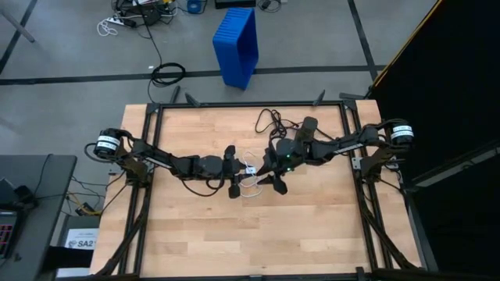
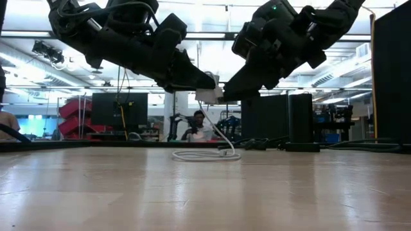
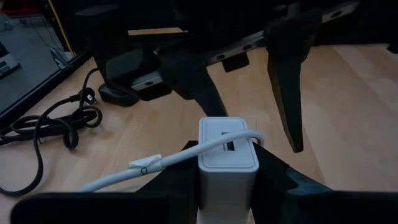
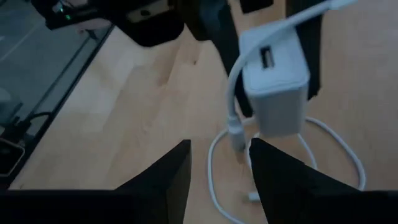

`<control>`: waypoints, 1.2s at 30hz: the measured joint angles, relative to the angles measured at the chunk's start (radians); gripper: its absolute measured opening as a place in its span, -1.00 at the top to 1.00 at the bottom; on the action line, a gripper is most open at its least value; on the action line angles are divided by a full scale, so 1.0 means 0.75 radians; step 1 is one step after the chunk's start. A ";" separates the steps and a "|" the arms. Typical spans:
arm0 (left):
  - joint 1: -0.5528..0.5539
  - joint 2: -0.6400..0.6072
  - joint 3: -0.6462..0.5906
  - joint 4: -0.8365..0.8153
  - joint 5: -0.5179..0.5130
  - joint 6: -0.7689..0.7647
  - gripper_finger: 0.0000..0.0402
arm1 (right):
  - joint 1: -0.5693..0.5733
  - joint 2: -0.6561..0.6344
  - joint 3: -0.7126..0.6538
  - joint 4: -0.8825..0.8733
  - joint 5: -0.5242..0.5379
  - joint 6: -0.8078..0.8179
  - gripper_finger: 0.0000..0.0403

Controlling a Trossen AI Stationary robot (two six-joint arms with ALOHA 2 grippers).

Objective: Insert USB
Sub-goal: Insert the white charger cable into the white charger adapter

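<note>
Pale wood-plank table [image 2: 96, 192] spreading flat, thin white USB [image 2: 205, 154] coiling on it, left gripper [image 3: 227, 186] clamping smooth white block-shaped charger [image 3: 227, 152], right gripper [image 4: 219, 155] gaping, holding nothing.

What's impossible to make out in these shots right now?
- Port: in the left wrist view, the cable crosses it on the charger.
- Plug and charger: in the high view, too small and under the arms.
- Cable loop: in the right wrist view, cut off at the bottom edge.
</note>
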 joint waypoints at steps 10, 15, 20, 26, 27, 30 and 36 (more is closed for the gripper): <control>0.001 0.000 0.000 0.041 -0.034 0.000 0.63 | 0.000 0.000 0.000 0.010 0.048 0.010 0.35; 0.001 0.000 0.017 0.043 -0.043 0.000 0.63 | 0.001 0.000 0.000 0.040 0.046 0.007 0.38; 0.001 0.000 0.025 0.042 -0.049 -0.002 0.63 | 0.001 0.000 -0.001 0.055 0.046 0.005 0.41; 0.001 -0.001 0.027 0.043 -0.047 -0.004 0.63 | 0.001 0.000 -0.001 0.061 0.048 -0.003 0.54; 0.001 -0.001 0.028 0.039 -0.045 -0.004 0.63 | 0.001 0.000 -0.001 0.062 0.049 -0.003 0.57; 0.001 -0.002 0.030 0.030 -0.043 -0.005 0.63 | 0.001 0.000 -0.001 0.067 0.053 -0.003 0.65; 0.001 -0.003 0.030 0.020 -0.043 -0.007 0.63 | 0.001 0.000 -0.002 0.100 0.054 -0.003 0.70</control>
